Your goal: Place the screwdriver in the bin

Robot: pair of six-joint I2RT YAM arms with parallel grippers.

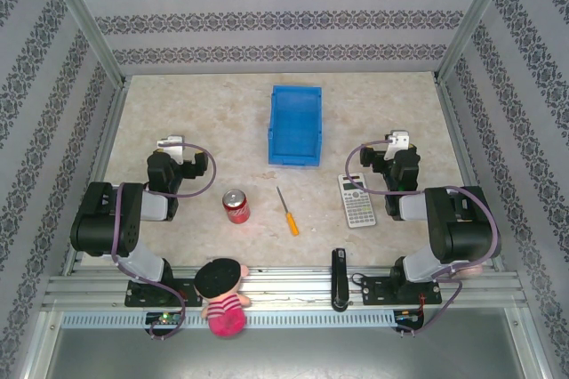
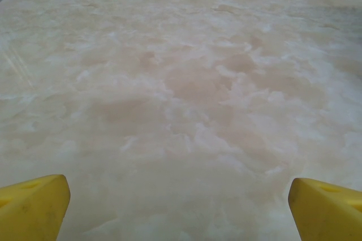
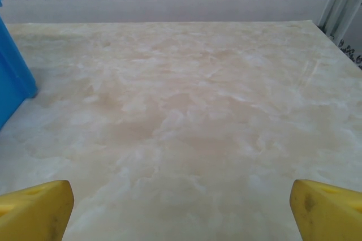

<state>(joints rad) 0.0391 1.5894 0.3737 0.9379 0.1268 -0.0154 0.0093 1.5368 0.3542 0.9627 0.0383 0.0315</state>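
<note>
Task not begun. Screwdriver (image 1: 287, 211) seen flat on worktop (image 1: 178, 103), ungripped, between the two sets of jaws and back toward arm bases. Left gripper (image 1: 169, 143) and right gripper (image 1: 398, 141): jaws spread wide, nothing held. Bin (image 1: 294, 158) placed ahead-left of right jaws. Grasp, carry, release all left.

Two chunky black arms sit here, the left arm (image 1: 116, 214) and the right arm (image 1: 455, 223), each with a thin purplish cable (image 1: 210, 176) looping along its joints. The left gripper (image 1: 169, 142) and the right gripper (image 1: 399, 141) have black heads, and their fingertips (image 2: 33, 207) are bright yellow wedges.
</note>
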